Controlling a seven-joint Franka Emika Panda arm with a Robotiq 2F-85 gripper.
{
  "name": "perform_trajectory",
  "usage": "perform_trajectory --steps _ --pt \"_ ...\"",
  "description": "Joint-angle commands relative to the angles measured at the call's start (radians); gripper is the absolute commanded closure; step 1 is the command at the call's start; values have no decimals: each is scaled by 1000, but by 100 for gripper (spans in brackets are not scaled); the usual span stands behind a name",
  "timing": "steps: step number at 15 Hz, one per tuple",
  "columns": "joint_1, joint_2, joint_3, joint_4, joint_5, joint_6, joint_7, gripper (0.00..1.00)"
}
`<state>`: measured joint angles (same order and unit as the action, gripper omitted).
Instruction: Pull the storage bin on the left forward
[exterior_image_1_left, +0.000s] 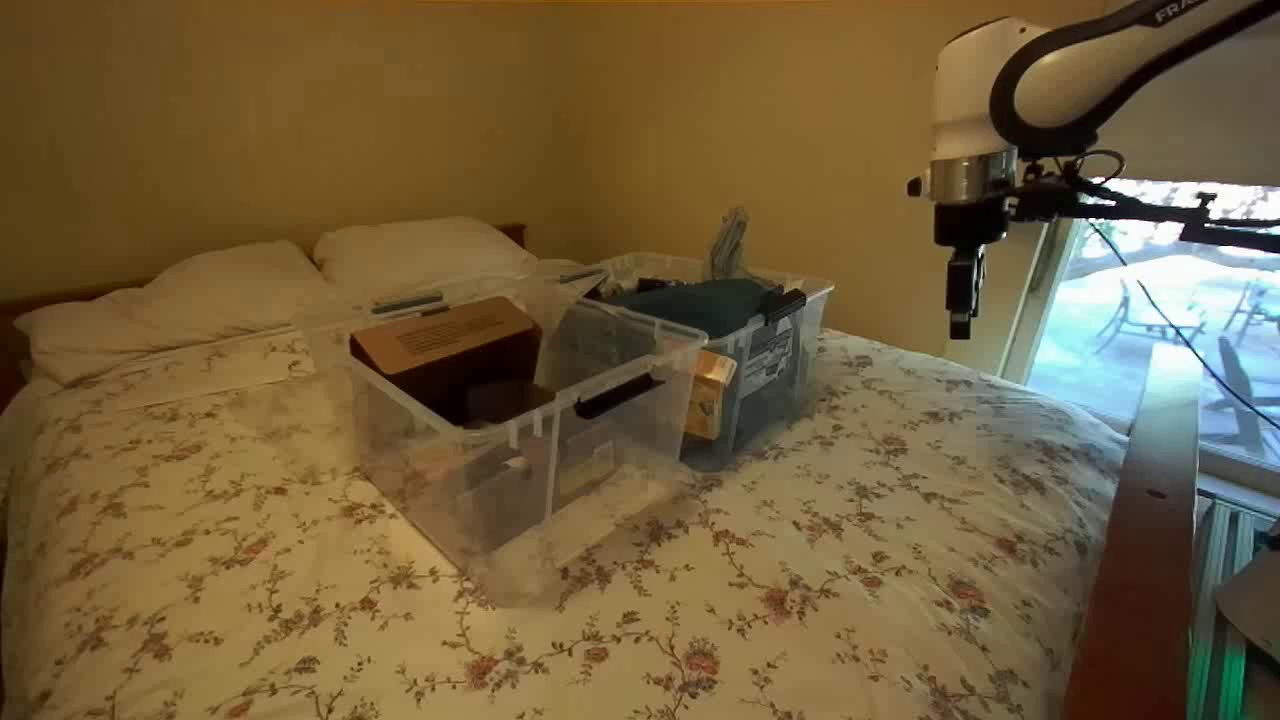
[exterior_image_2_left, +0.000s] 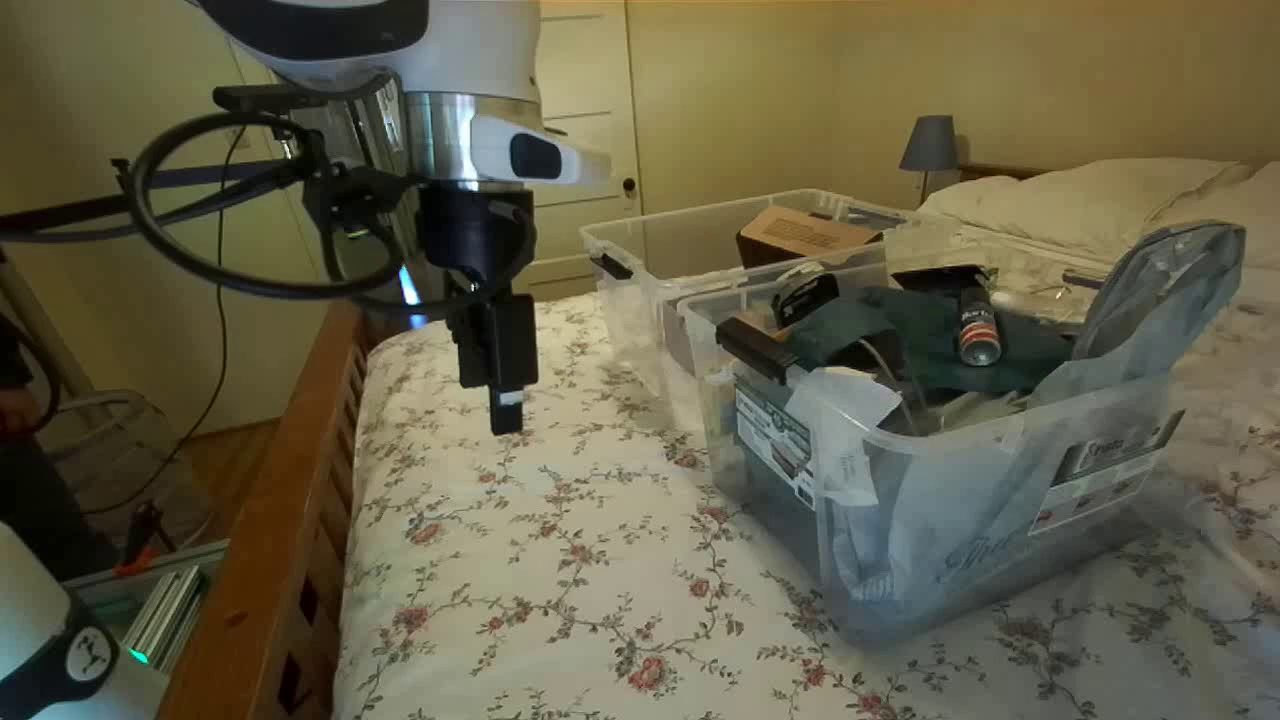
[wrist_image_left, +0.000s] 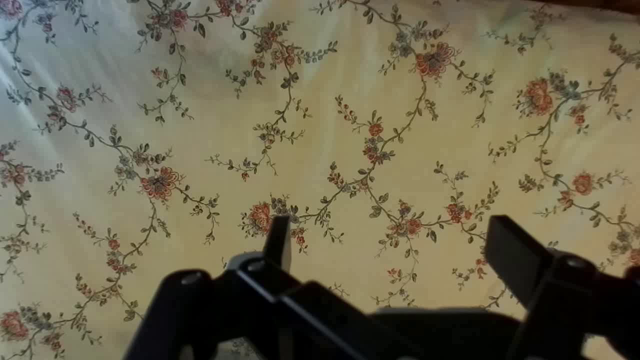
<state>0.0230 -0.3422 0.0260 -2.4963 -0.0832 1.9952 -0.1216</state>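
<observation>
The storage bin (exterior_image_1_left: 520, 490) is a large clear tub on the bed, with a brown cardboard box (exterior_image_1_left: 450, 340) and dark items inside. A dark handle (exterior_image_1_left: 618, 396) sits on the rim of its near short side. In an exterior view the bin (exterior_image_2_left: 635, 320) stands behind the similar tub, which hides part of it. My gripper (exterior_image_1_left: 962, 325) hangs pointing down above the bed, apart from both tubs. It also shows in an exterior view (exterior_image_2_left: 507, 415). In the wrist view the gripper (wrist_image_left: 392, 235) is open with nothing between its fingers, over floral bedding. The bin is out of the wrist view.
A similar clear tub (exterior_image_1_left: 775, 380) with teal-blue contents stands close beside the bin, with a grey item (exterior_image_2_left: 1150, 300) rising above its rim. A wooden footboard (exterior_image_1_left: 1140, 540) runs along the bed's end. Pillows (exterior_image_1_left: 420, 250) lie at the head. A cable loop (exterior_image_2_left: 260, 290) hangs by the wrist.
</observation>
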Motion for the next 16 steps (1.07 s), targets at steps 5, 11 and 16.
perform_trajectory --steps 5,11,16 --pt "5 0 -5 1 -2 -2 2 0" --pt "19 47 27 69 -67 -30 -17 0" --pt "84 206 104 332 -165 -101 -99 0"
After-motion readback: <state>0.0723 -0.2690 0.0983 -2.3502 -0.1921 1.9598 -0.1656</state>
